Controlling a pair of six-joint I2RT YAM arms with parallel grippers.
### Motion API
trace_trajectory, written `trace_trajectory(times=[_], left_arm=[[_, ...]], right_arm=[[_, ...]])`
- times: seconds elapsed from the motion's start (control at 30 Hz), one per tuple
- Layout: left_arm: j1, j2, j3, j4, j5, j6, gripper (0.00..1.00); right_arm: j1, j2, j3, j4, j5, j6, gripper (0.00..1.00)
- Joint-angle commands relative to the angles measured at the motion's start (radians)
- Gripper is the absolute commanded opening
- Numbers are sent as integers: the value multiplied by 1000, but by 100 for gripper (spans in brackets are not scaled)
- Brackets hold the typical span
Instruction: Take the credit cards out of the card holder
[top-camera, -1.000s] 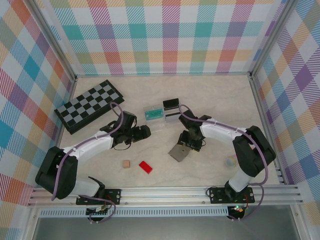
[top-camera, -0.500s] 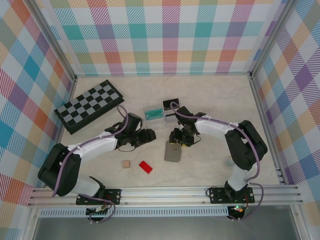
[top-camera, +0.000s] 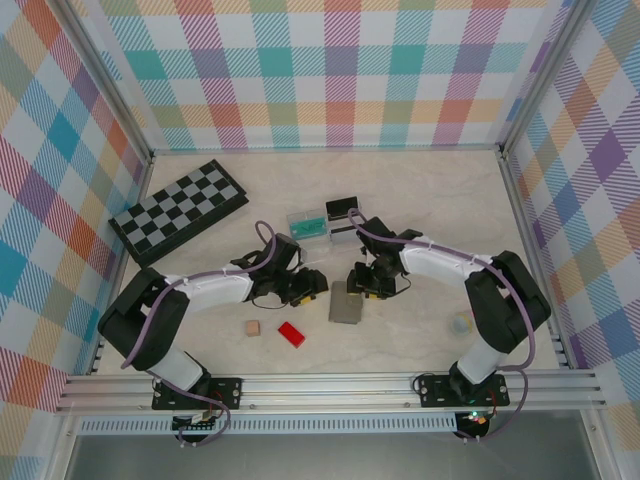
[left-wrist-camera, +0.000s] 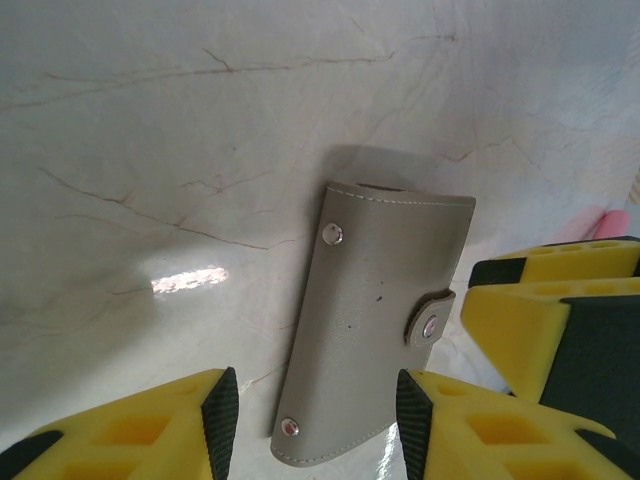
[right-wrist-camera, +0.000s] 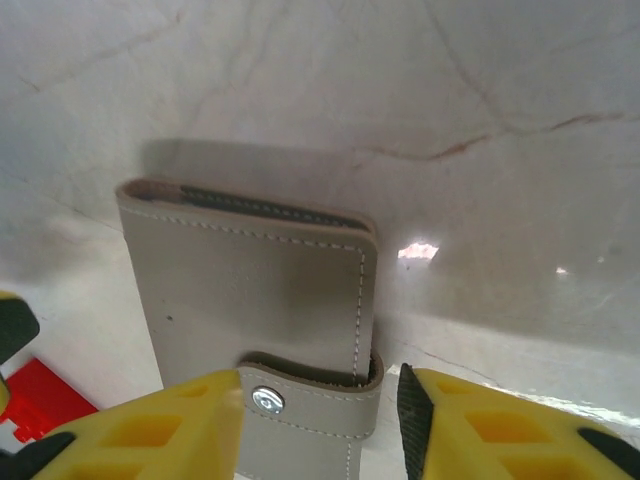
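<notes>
A flat grey fabric-like card holder (top-camera: 347, 303) lies closed on the pale marble-patterned worktop (top-camera: 420, 190), near the middle and between the two arms. Its small strap is snapped down over one long edge.

In the left wrist view, the left hand (left-wrist-camera: 315, 432) hangs just left of the holder (left-wrist-camera: 372, 320). Its yellow foam fingers (left-wrist-camera: 150, 425) stand apart on either side of the holder's near end. A gap shows on one side, but I cannot tell whether the other pad touches the edge. The right hand's yellow pads stand just beside the strap at the right of that view.

In the right wrist view, the right hand (right-wrist-camera: 320, 430) is over the strap end of the holder (right-wrist-camera: 260, 290), with its fingers (right-wrist-camera: 500, 435) apart and nothing clamped between them. A dark edge, possibly a card, shows in the holder's far opening. A small red block (right-wrist-camera: 35, 400) sits at the lower left.

From above, the left hand (top-camera: 316, 286) and right hand (top-camera: 360, 284) face each other across the holder's far end. Beyond them lie a clear-teal plastic card (top-camera: 308, 226) and a black card (top-camera: 342, 208). A folded black-and-grey chessboard (top-camera: 180, 210) rests at the far left. The red block (top-camera: 291, 333) and a small tan cube (top-camera: 253, 328) sit nearer the arm bases.
</notes>
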Motion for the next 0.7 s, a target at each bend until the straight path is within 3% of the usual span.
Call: trace_trajectory(times=[0.0, 0.67], left_arm=[[-18, 32, 9, 35, 52, -13, 48], [-24, 128, -14, 120, 84, -40, 46]], right_arm=[[-4, 33, -7, 39, -78, 9, 41], [-4, 113, -3, 92, -101, -10, 37]])
